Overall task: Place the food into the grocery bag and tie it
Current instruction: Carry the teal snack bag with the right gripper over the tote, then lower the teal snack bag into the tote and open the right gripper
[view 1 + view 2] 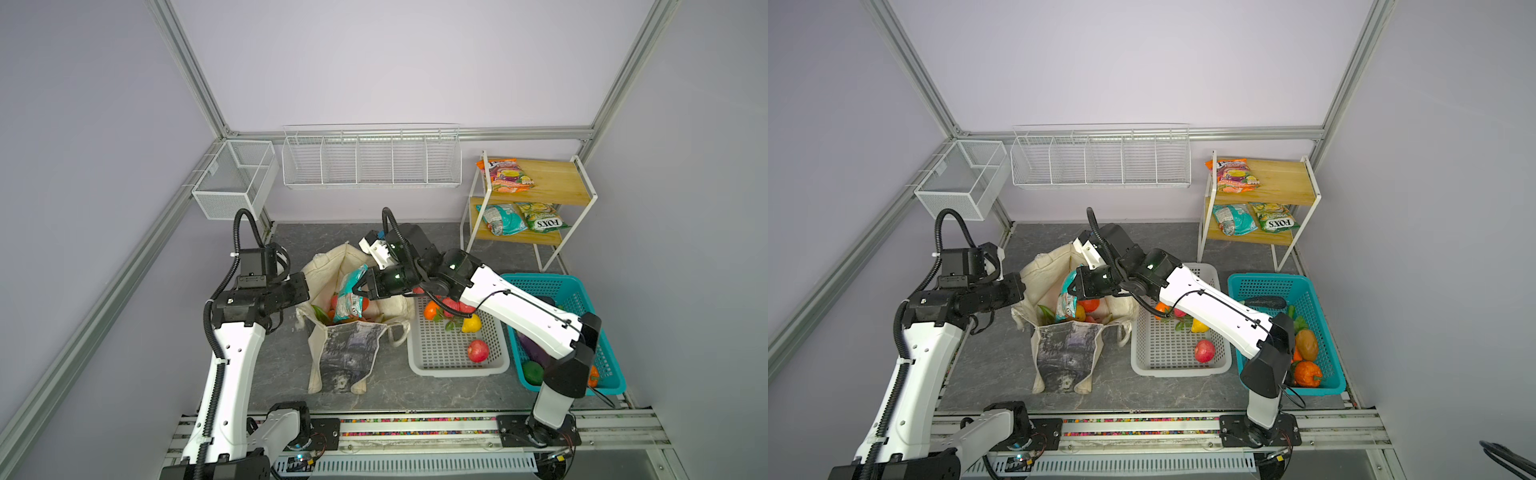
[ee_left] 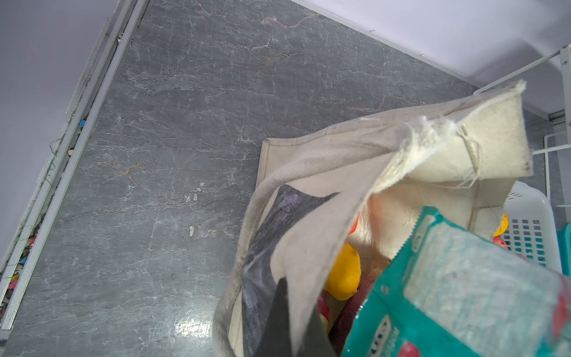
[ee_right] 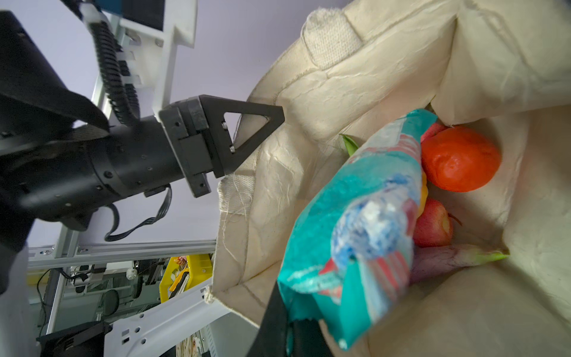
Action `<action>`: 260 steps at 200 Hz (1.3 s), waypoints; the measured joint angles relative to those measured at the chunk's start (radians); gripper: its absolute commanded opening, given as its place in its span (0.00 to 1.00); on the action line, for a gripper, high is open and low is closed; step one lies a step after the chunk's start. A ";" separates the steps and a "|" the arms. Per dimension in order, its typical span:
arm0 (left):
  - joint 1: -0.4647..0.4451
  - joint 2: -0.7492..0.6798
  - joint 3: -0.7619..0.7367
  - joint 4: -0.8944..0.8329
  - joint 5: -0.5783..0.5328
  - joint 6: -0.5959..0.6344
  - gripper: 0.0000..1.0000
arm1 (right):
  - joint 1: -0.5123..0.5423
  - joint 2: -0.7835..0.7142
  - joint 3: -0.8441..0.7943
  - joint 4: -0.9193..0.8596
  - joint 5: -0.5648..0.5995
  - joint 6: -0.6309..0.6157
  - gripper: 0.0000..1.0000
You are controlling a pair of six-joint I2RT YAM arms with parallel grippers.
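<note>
Right wrist view: right gripper [image 3: 289, 321] is clamped on one end of the teal snack packet [image 3: 355, 222]. The packet hangs tilted in the mouth of the grocery bag [image 3: 309, 154], not yet let go. Under it lie an orange [image 3: 460, 157], an apple [image 3: 432, 227] and a dragon fruit [image 3: 448, 256].

Packet looks light, crinkly and slick. The contents probably crush, so the flat sealed edge is the best place to hold it, with a light pinch. Bag is soft canvas and floppy, and its walls would likely sag shut without support. Best taken by the rim hem or the straps.

Left gripper [image 3: 272, 119] is closed on the bag's rim cloth and props the mouth open. Left wrist view shows the cloth pinched at a dark finger.

In both top views the right arm reaches across over the white basket [image 1: 457, 371], forearm low, wrist angled down into the bag. The left arm has its elbow raised and its forearm about level, pointing at the bag's left side. Bag stands mid-table, touching or just beside the white basket.
</note>
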 measured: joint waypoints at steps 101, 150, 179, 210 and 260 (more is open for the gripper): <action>0.000 0.000 0.000 0.000 0.008 -0.015 0.00 | 0.001 0.246 0.197 -0.023 -0.079 -0.026 0.07; 0.000 0.000 0.000 0.000 0.011 -0.015 0.00 | 0.001 0.288 0.198 -0.056 -0.080 -0.043 0.07; 0.000 0.000 0.000 0.000 0.012 -0.015 0.00 | 0.000 0.305 0.198 -0.080 -0.057 -0.058 0.09; 0.000 0.000 0.000 0.000 0.012 -0.015 0.00 | -0.004 0.322 0.198 -0.102 -0.019 -0.079 0.18; 0.002 0.000 0.000 0.001 0.013 -0.015 0.00 | -0.006 0.340 0.198 -0.133 0.045 -0.097 0.38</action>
